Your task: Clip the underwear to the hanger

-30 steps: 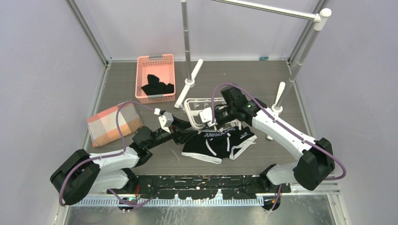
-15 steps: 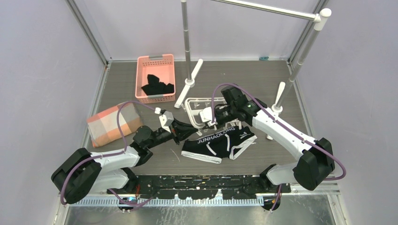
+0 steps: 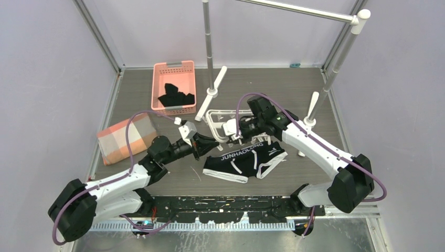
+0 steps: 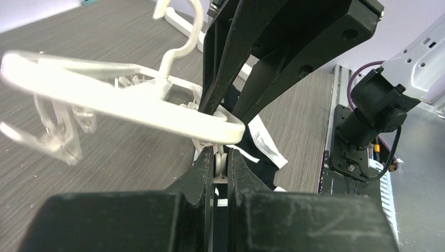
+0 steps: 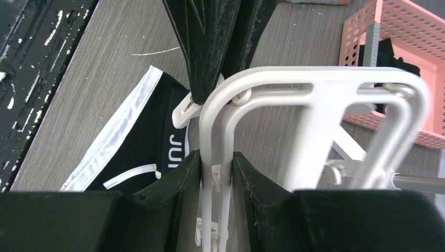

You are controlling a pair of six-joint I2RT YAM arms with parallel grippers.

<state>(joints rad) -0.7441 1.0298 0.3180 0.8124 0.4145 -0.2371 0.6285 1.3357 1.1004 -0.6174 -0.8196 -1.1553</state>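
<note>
Overhead view: underwear (image 3: 242, 160) lies flat on the table (image 3: 294, 94) with the lettered waistband towards the hanger (image 3: 216, 116), which is held above the table; right gripper (image 3: 234, 132) grasps the hanger's near edge; left gripper (image 3: 214, 143) is clenched at the frame's near left corner; a pink basket (image 3: 173, 66) holding black garments (image 3: 176, 97) stands at the far left, a checked cloth (image 3: 127, 139) lies by the left wall, and the metal rail stand (image 3: 209, 47) rises behind.

Left wrist view: left gripper (image 4: 220, 158) has its fingers pressed almost together on a small white clip (image 4: 220, 164) under the corner of the hanger (image 4: 120, 100); the frame is tilted, its hook uppermost; right gripper (image 4: 223, 107) comes down onto the same corner from above; underwear (image 4: 253, 164) shows dark just behind.

Right wrist view: right gripper (image 5: 216, 168) clamps the rounded edge of the hanger (image 5: 315, 89) between both fingers (image 5: 186, 176); left gripper (image 5: 215, 79) meets the clip (image 5: 183, 113) at that corner; underwear (image 5: 141, 142) lies below on the left, clear of the clip; the basket (image 5: 399, 37) sits beyond.
</note>
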